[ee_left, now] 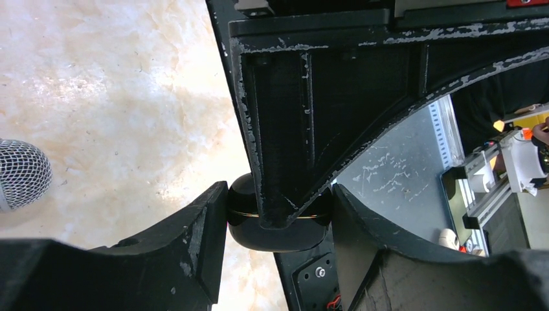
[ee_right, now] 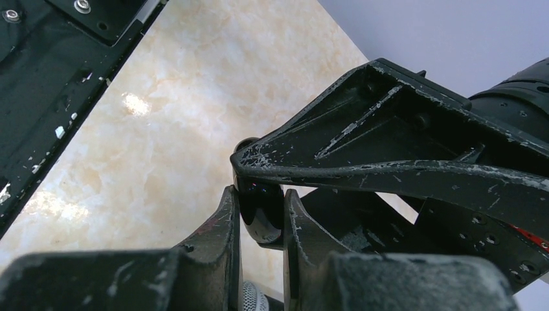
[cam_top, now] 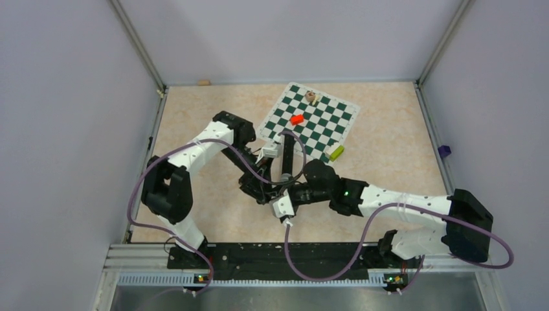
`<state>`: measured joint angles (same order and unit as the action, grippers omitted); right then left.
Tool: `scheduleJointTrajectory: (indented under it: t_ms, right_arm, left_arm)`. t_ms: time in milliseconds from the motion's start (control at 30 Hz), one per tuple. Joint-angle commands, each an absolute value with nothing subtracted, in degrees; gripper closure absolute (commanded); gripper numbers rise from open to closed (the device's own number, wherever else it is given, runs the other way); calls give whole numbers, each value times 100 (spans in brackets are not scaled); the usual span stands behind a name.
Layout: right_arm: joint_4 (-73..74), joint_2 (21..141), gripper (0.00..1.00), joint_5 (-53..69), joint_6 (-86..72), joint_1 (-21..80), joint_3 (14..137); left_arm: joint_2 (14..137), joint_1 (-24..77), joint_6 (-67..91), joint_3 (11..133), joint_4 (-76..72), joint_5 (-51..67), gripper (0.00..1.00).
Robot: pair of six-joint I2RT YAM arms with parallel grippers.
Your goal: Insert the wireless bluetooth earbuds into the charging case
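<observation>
A glossy black charging case (ee_left: pixel 278 236) with a thin seam line hangs above the beige table, closed as far as I can see. My left gripper (ee_left: pixel 278 214) is shut on its two ends. My right gripper (ee_right: pixel 260 197) is shut on the same case (ee_right: pixel 259 219) across its flat sides. The right gripper's finger (ee_left: pixel 285 129) crosses in front of the case in the left wrist view. In the top view both grippers meet mid-table, left (cam_top: pixel 272 191) and right (cam_top: pixel 280 196). No earbuds show in any view.
A microphone's mesh head (ee_left: pixel 19 175) lies close beside and below the grippers (ee_right: pixel 249 299). A green-and-white chessboard mat (cam_top: pixel 324 129) at the back holds a red piece (cam_top: pixel 297 119), a yellow-green block (cam_top: pixel 336 153) and a small wooden item (cam_top: pixel 311 97). A purple object (cam_top: pixel 444 151) sits at the right wall.
</observation>
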<state>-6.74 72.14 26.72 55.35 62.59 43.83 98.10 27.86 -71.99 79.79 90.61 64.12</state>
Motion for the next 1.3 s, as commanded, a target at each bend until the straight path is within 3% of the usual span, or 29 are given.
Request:
scheduleJointTrajectory:
  t_ms: [0, 167, 200, 333, 467, 700, 800, 967, 1100, 1267]
  right_arm:
    - [-153, 7327, 100, 2513, 5052, 6267, 4766]
    - [144, 7279, 100, 2480, 4845, 6266, 4969]
    - [209, 7271, 100, 2455, 4812, 6267, 5008]
    - [336, 7203, 100, 2342, 4730, 6266, 5085]
    - [508, 7110, 100, 2267, 4675, 6238, 5181]
    - [624, 6861, 100, 2154, 4514, 5808, 5334]
    - [510, 6691, 100, 2085, 4413, 5549, 5296]
    - [213, 6439, 100, 2061, 4089, 5219, 5182]
    - [108, 6489, 100, 2170, 3878, 5137, 5134]
    - [89, 6722, 100, 2318, 3647, 5125, 5197]
  left_arm:
    - [9341, 2829, -7433, 8192, 9091, 6865, 66]
    - [9210, 2753, -7334, 8299, 9090, 6688, 36]
    - [9169, 2697, -7326, 8331, 9096, 6670, 24]
    - [8877, 2321, -7481, 8416, 9091, 6667, 4]
    - [8308, 1969, -7120, 8524, 8495, 6189, 1]
    - [6241, 1893, -4709, 7395, 4054, 4128, 1]
    - [6530, 1898, -4532, 7785, 4653, 4176, 1]
    - [6853, 2153, -4641, 7302, 4989, 4631, 1]
    - [6554, 2318, -4273, 6393, 3982, 4715, 1]
    - [6486, 2435, -4236, 6246, 3885, 4822, 1]
